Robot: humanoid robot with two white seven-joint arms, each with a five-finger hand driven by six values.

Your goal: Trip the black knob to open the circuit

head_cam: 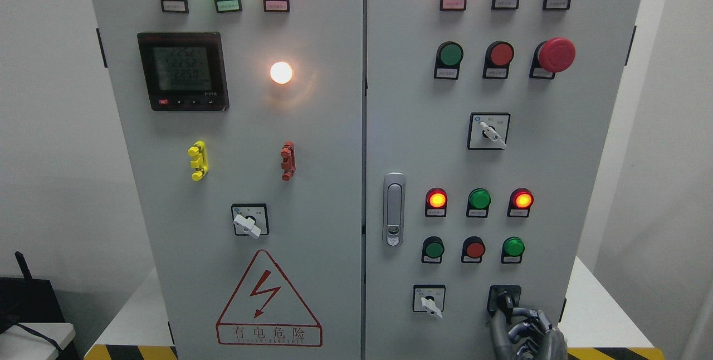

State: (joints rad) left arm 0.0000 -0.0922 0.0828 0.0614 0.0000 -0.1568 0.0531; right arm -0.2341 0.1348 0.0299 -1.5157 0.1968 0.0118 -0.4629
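While the right hand [526,331] comes up from the bottom edge at lower right, its dark metal fingers [515,315] are curled together around the black knob [506,300], w/ the uppermost fingertip touching the knob's lever. That knob sits in a black square plate at the bottom right of the cabinet's right door [590,181], just right of a white-handled selector switch [429,300]. Grip looks closed on the knob, tho how firmly can't be told from this angle. Left arm isn't in frame.

Above the knob, same door: row of 3 small buttons, green [433,249], red [474,249], green [513,247]; above those, 3 lamps, two lit orange-red either side of an unlit green one [479,199]. Higher up there's another white selector [489,131], then green and red buttons beside a big red mushroom stop button [556,54]. Top row: lit red-yellow lamp, green lamp, dark red buzzer. Silver door latch [394,209] sits at the door's left edge.

Left door [323,209] carries 3 lit lamps up top (yellow, green, orange), a digital meter [182,71], a glowing white bulb [281,72], yellow [198,160] and red [288,161] terminal clips, a white selector [248,220], and a red lightning warning triangle [269,298].

Cabinet stands on a white table [596,315] w/ black-yellow hazard tape along the front edge.
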